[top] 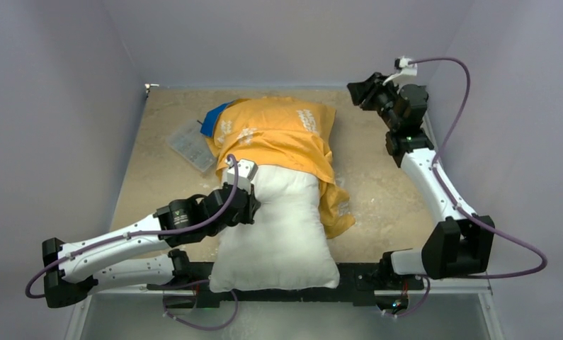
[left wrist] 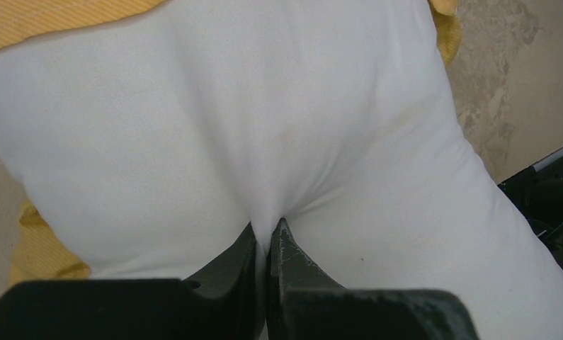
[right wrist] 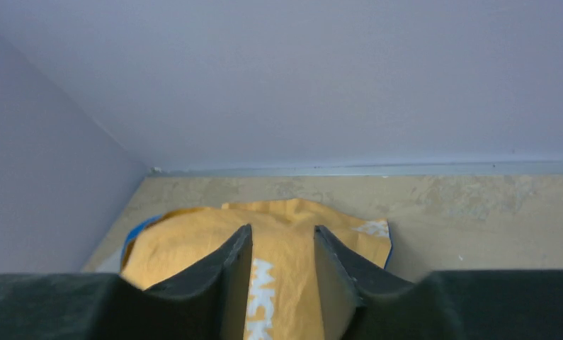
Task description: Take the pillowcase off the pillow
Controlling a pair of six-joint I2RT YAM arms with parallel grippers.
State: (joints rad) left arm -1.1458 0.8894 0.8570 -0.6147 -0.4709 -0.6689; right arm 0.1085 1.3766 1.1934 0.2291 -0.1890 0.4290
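The white pillow [top: 282, 230] lies lengthwise on the table, its near end at the front edge. The orange-yellow pillowcase [top: 278, 134] covers only its far half, with a loose flap hanging down the right side. My left gripper [top: 246, 202] is at the pillow's left side, shut on a pinched fold of the pillow [left wrist: 229, 120]; its jaws [left wrist: 268, 230] stand closed on white cloth. A strip of the pillowcase [left wrist: 52, 18] shows at the top left. My right gripper [top: 360, 91] hangs raised at the back right, apart from the pillowcase [right wrist: 186, 241]. It [right wrist: 282, 230] is open with nothing between its fingers.
A clear plastic box [top: 190, 145] lies on the table [top: 384, 184] just left of the pillowcase. A blue edge [top: 213, 119] shows at the case's far left corner. Lilac walls close in the table at the back and both sides.
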